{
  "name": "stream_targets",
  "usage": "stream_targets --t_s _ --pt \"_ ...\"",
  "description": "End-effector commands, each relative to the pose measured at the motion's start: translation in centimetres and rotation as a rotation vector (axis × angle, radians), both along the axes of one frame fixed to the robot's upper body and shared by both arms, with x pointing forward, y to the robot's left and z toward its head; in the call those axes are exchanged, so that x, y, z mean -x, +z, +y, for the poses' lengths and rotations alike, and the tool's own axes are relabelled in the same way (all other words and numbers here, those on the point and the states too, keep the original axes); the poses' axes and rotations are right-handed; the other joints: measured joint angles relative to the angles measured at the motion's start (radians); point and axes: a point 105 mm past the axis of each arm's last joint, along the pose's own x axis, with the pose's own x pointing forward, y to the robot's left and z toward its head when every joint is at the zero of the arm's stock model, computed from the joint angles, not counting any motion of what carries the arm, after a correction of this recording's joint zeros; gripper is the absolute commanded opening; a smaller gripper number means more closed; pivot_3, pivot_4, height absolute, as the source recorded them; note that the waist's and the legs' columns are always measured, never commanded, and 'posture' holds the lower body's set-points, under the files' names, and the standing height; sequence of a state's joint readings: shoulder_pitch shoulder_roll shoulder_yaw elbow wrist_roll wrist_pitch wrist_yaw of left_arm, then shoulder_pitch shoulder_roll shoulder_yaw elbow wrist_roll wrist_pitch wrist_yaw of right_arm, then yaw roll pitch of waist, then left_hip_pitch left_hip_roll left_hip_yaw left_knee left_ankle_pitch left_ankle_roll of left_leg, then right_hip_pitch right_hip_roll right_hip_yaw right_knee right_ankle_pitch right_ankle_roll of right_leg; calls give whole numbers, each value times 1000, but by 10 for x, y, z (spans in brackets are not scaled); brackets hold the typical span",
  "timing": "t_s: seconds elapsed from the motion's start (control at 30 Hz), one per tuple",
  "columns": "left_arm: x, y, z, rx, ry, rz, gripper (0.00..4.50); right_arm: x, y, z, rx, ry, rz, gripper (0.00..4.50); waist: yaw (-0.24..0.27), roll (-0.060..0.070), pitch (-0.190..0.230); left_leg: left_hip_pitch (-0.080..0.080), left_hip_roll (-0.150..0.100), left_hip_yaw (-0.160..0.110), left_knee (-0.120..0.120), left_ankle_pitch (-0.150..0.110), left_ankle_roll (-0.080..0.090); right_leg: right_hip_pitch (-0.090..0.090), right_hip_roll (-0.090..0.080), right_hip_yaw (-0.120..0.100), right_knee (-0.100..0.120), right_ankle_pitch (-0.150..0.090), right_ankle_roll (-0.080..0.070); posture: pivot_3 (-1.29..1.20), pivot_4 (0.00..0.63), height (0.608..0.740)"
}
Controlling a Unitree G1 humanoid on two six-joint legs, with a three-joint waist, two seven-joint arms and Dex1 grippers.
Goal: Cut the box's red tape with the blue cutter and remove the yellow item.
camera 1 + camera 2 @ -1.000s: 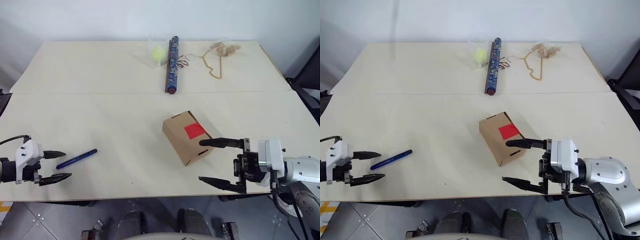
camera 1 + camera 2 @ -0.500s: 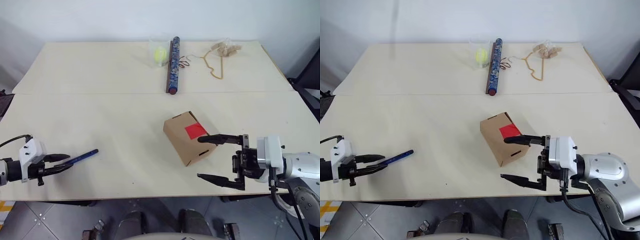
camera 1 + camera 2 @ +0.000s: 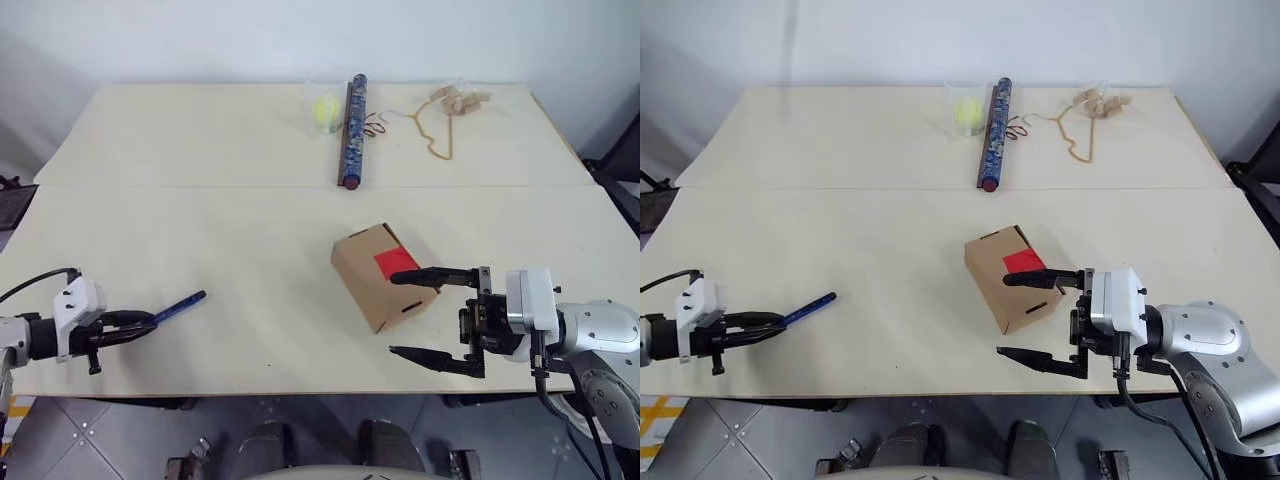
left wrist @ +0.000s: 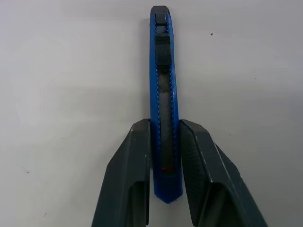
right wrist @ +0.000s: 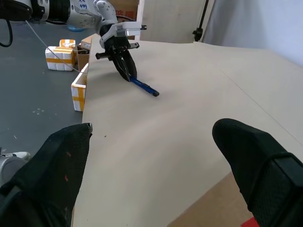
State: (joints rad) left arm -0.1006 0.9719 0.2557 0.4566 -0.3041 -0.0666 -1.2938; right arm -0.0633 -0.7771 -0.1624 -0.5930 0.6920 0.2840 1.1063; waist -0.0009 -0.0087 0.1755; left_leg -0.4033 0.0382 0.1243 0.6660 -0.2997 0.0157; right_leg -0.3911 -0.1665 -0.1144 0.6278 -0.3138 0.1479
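On the pale smooth worktop (image 3: 200,220) sit one brown cardboard box (image 3: 375,290) with one square red tape (image 3: 395,264) patch and one slim blue cutter (image 4: 164,104), its handle clamped by the left claw (image 4: 164,161); the right claw (image 3: 425,314) gapes wide beside the box

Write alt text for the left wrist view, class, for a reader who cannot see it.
Two dark grey fingers of the left gripper are shut on the rear end of a slim blue pen-shaped cutter, which lies on a pale tabletop and points away.
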Motion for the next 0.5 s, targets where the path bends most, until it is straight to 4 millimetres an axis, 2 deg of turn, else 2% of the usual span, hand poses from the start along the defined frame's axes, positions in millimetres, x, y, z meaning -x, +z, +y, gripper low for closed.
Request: stream_targets --t_s 0.03,0.17,0.3,0.37,0.5 --pt "7 -20 -13 7 -42 85 426 1 5 1 -11 6 -22 4500 1 0 0 0 0 0 0 0 0 0 0 0 0 0 0 0 150 740" --pt "0 -6 -39 10 -146 38 426 1 5 -5 0 -29 -15 4500 8 0 0 0 0 0 0 0 0 0 0 0 0 0 0 0 150 740" --pt "-2 12 -90 -4 -360 4 426 4 2 -15 14 -70 29 4500 23 0 0 -1 -1 0 1 0 1 1 0 0 -1 1 1 0 150 740" --pt "-1 15 -105 -27 -420 1 426 6 0 -18 24 -83 46 4500 24 -2 1 -1 -1 0 2 0 1 1 0 0 0 1 1 0 150 740" --pt "6 18 -159 -84 -606 25 426 14 -8 -29 45 -120 115 4500 24 -3 2 -1 -1 0 2 0 1 0 1 0 -1 1 1 0 150 740"
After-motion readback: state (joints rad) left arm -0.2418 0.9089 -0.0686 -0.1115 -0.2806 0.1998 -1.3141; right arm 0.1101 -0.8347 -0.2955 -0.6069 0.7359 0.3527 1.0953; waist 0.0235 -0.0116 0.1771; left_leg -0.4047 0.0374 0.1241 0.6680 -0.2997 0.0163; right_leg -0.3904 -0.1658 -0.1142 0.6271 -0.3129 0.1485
